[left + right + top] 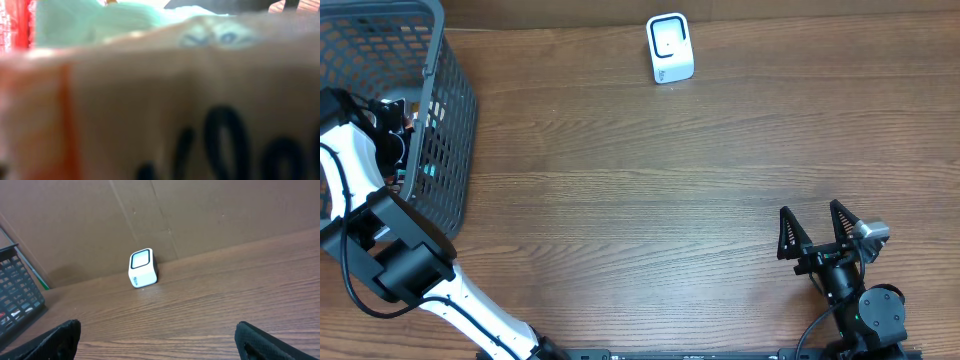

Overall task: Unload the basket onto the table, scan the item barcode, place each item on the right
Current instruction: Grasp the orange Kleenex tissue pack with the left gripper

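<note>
The left claw [396,112] is down inside the basket [455,130] at the back left corner of the table [640,200]. Its camera is very close to a pale packet [150,100] with dark letters, all blurry. A green thing [75,20] lies behind it. I cannot tell if this claw is apart or together. The right claw [811,210] is at the front right, wide apart and holding nothing. The white scanner [670,48] stands at the back, well apart from both.
</note>
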